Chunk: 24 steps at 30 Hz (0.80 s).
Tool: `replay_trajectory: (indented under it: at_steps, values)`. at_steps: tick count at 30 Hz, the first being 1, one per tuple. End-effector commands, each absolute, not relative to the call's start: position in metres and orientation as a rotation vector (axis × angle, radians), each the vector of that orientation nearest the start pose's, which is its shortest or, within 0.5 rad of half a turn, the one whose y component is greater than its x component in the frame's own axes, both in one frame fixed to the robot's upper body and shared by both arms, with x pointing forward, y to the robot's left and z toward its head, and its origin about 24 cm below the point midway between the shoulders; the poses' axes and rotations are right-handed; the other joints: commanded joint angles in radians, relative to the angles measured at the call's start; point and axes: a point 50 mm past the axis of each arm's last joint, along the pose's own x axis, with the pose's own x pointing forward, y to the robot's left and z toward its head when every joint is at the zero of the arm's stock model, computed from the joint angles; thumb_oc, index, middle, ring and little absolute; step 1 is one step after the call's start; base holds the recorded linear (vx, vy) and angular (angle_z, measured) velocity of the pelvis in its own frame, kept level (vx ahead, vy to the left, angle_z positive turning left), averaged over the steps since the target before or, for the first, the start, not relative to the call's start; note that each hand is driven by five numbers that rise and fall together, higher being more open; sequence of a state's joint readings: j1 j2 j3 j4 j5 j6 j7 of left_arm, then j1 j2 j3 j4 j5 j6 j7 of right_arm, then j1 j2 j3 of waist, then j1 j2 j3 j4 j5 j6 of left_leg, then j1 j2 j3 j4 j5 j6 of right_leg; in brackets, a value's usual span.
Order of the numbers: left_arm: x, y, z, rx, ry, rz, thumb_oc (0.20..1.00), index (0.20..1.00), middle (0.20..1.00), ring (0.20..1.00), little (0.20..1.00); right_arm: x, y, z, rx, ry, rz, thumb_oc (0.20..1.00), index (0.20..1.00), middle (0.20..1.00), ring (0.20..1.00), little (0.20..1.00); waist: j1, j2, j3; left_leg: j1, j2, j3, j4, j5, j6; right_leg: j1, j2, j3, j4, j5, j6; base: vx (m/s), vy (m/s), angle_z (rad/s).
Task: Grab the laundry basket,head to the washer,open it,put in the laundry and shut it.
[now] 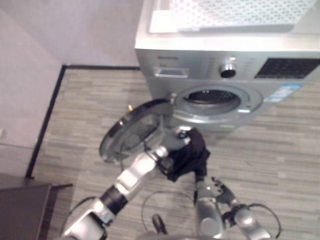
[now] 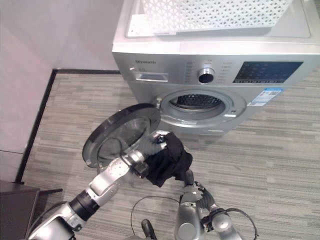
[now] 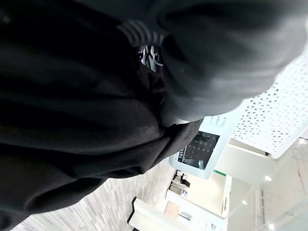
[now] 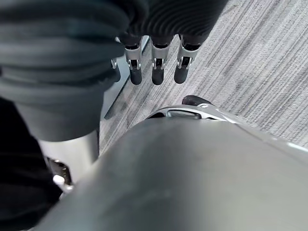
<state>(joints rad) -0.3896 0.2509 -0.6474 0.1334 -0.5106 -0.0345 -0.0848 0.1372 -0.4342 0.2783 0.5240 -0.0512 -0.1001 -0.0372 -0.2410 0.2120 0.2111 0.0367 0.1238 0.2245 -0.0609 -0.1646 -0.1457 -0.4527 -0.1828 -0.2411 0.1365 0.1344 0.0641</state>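
Observation:
The silver front-loading washer (image 2: 150, 95) stands ahead with its round door (image 2: 117, 137) swung wide to the left and the drum (image 2: 195, 102) showing. A white perforated laundry basket (image 2: 215, 12) rests on top of the washer. My left hand (image 2: 145, 154) is shut on a bundle of black laundry (image 2: 167, 160), held low just in front of the door and below the drum opening. The black cloth (image 3: 96, 120) lies close against the left wrist camera. Under the bundle, my right hand (image 2: 200, 192) hangs open, its fingers (image 4: 154, 67) straight and holding nothing.
A grey wall with a black baseboard (image 1: 47, 117) runs along the left. A dark piece of furniture (image 1: 20, 210) sits at the lower left. Striped wood-look floor (image 1: 280, 150) spreads to the right of the washer's front.

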Motion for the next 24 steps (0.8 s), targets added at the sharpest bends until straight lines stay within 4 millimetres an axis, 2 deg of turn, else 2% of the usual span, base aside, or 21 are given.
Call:
replay_trajectory:
  at_steps: [1, 7, 10, 11, 12, 14, 16, 22, 24]
  values:
    - [0.279, 0.017, 0.106, -0.132, -0.189, -0.796, 0.2, 0.2, 0.2, 0.2, 0.2, 0.158, -0.223, -0.091, -0.51, 0.625, 0.185, 1.0, 1.0, 1.0, 1.0, 1.0, -0.012, -0.005, 0.018, 0.158, -0.091, -0.028, 0.044, -0.134, 0.133, -0.043, 0.02, 0.007, -0.032, -0.016, 0.066, 0.02, 0.022, -0.05]
    - [0.282, 0.012, 0.106, -0.153, -0.182, -0.783, 0.2, 0.2, 0.2, 0.2, 0.2, 0.158, -0.222, -0.095, -0.497, 0.643, 0.181, 1.0, 1.0, 1.0, 1.0, 1.0, -0.022, -0.015, 0.044, 0.145, -0.095, -0.026, 0.062, -0.161, 0.144, -0.073, 0.019, 0.013, -0.021, -0.008, 0.074, -0.01, 0.008, -0.12]
    - [0.285, 0.006, 0.115, -0.197, -0.203, -0.764, 0.2, 0.2, 0.2, 0.2, 0.2, 0.158, -0.221, -0.097, -0.48, 0.653, 0.167, 1.0, 1.0, 1.0, 1.0, 1.0, -0.027, -0.031, 0.068, 0.117, -0.099, -0.027, 0.094, -0.182, 0.153, -0.097, 0.016, 0.017, -0.015, -0.001, 0.076, -0.03, -0.011, -0.08]
    - [0.285, 0.003, 0.117, -0.216, -0.208, -0.762, 0.2, 0.2, 0.2, 0.2, 0.2, 0.174, -0.227, -0.087, -0.508, 0.604, 0.13, 1.0, 1.0, 1.0, 1.0, 1.0, -0.022, -0.038, 0.073, 0.109, -0.1, -0.03, 0.101, -0.189, 0.156, -0.104, 0.014, 0.018, -0.013, 0.001, 0.075, -0.06, -0.031, 0.02]
    - [0.283, -0.002, 0.114, -0.217, -0.19, -0.784, 0.2, 0.2, 0.2, 0.2, 0.2, 0.181, -0.222, -0.081, -0.486, 0.562, 0.125, 1.0, 1.0, 1.0, 1.0, 1.0, -0.02, -0.042, 0.086, 0.099, -0.1, -0.034, 0.112, -0.191, 0.158, -0.117, 0.013, 0.017, -0.007, 0.005, 0.077, -0.05, -0.028, 0.03]
    - [0.284, -0.002, 0.115, -0.225, -0.192, -0.761, 0.2, 0.2, 0.2, 0.2, 0.2, 0.183, -0.216, -0.078, -0.468, 0.537, 0.138, 1.0, 1.0, 1.0, 1.0, 1.0, -0.019, -0.049, 0.093, 0.087, -0.101, -0.036, 0.12, -0.194, 0.16, -0.128, 0.011, 0.018, -0.001, 0.006, 0.077, -0.04, -0.019, 0.07]
    - [0.291, -0.007, 0.127, -0.255, -0.219, -0.733, 0.2, 0.2, 0.2, 0.2, 0.2, 0.189, -0.204, -0.07, -0.455, 0.485, 0.187, 1.0, 1.0, 1.0, 1.0, 1.0, -0.023, -0.062, 0.109, 0.063, -0.105, -0.038, 0.133, -0.198, 0.164, -0.156, 0.012, 0.022, 0.009, 0.007, 0.077, -0.05, -0.02, 0.07]
    - [0.299, -0.026, 0.157, -0.31, -0.292, -0.698, 0.2, 0.2, 0.2, 0.2, 0.2, 0.206, -0.189, -0.05, -0.446, 0.371, 0.242, 1.0, 1.0, 1.0, 1.0, 1.0, -0.03, -0.106, 0.163, -0.04, -0.092, -0.03, 0.211, -0.221, 0.164, -0.237, 0.018, 0.033, 0.033, 0.011, 0.07, -0.09, -0.049, 0.02]
    - [0.301, -0.034, 0.169, -0.349, -0.313, -0.689, 0.2, 0.2, 0.2, 0.2, 0.2, 0.215, -0.184, -0.041, -0.42, 0.32, 0.237, 1.0, 1.0, 1.0, 1.0, 1.0, -0.043, -0.123, 0.188, -0.096, -0.079, -0.046, 0.262, -0.235, 0.167, -0.264, 0.043, 0.08, 0.034, 0.002, 0.055, -0.11, -0.148, -0.01]
